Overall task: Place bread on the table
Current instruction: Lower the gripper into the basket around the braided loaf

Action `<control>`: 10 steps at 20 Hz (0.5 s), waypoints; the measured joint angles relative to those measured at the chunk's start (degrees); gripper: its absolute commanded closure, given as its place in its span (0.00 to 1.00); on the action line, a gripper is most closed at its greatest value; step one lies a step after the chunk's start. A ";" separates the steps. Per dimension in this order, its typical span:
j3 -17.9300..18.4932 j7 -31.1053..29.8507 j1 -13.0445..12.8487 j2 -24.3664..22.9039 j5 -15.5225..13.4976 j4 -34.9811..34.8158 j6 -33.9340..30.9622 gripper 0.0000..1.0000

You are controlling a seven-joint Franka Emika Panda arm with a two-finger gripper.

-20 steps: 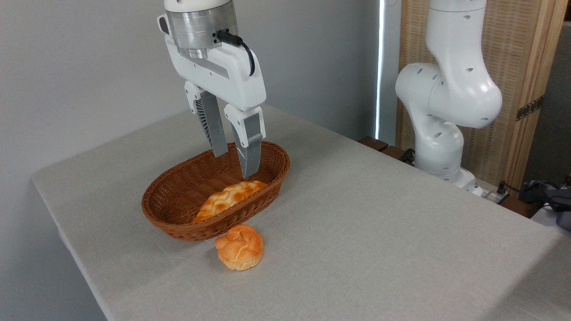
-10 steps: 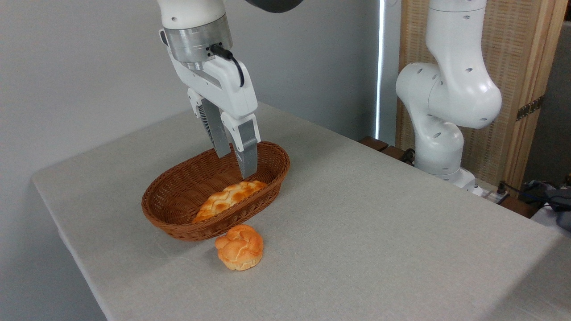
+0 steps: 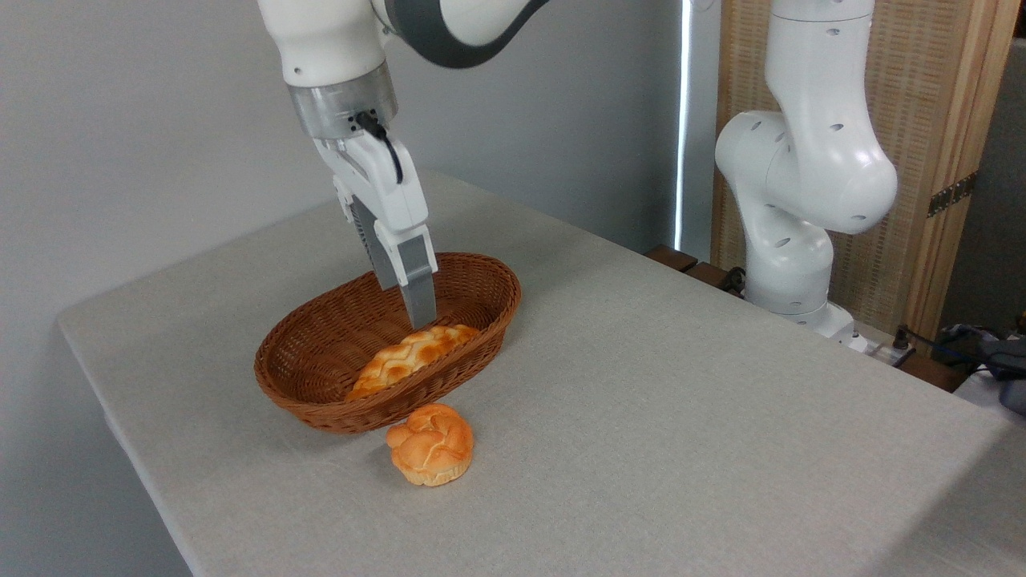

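The braided loaf [image 3: 410, 357] lies inside the brown wicker basket [image 3: 321, 405], not yet on the surface [image 3: 681, 417]. Its long axis runs from lower left to upper right, roughly along the basket's own length, with 1 pointed end near the basket's front-left wall and the other up toward the right rim.

The end effector [image 3: 415, 308] hangs above about the loaf's middle, fingertips still well above the crust. From this angle the 2 fingers line up almost behind each other, so I cannot tell whether they stand apart or together; nothing appears to be held between them.

The loaf therefore lies directly below and extending to both sides of the fingertips. A grasp here would catch the loaf near its middle, so it should stay fairly level when lifted; the approach seems to call for lowering nearly straight down onto the loaf, with the fingers closing across its narrow width.

A small round knotted bun [image 3: 430, 454] already sits on the surface, just in front of the basket.
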 measured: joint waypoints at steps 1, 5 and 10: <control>-0.01 0.00 -0.73 0.06 0.00 -1.06 1.42 0.00; -0.04 0.00 -3.40 0.37 0.00 -5.77 7.24 0.00; -0.01 0.00 -3.94 0.95 0.01 -9.27 8.76 0.00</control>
